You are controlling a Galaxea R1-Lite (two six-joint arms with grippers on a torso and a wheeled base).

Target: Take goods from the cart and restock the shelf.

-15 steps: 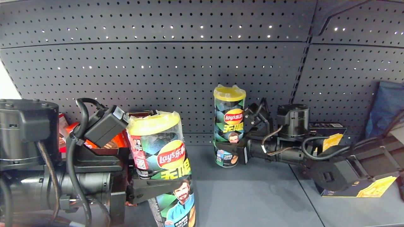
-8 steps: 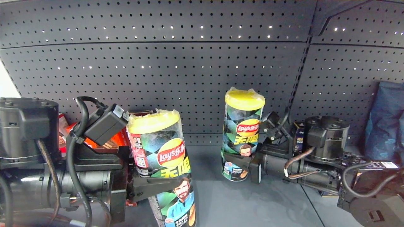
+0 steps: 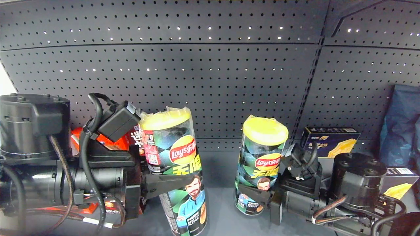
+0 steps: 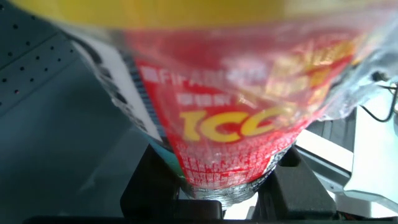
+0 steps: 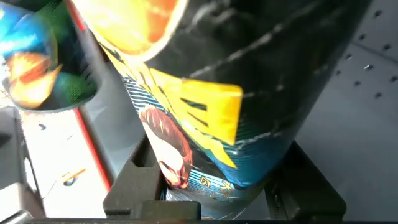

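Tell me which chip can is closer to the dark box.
The chip can held by the right gripper: the dark box stands just beyond it, while the other chip can, in the left gripper, is farther left.

Head camera looked forward, slightly down at pegboard shelf [image 3: 210,82]. Wrist cameras sat very close against held cans: left can [image 4: 236,124], right can [image 5: 249,93]. Head view shared both cans.

blue bag [image 3: 402,124], dk box [image 3: 329,141], orange pkts [image 3: 76,139]
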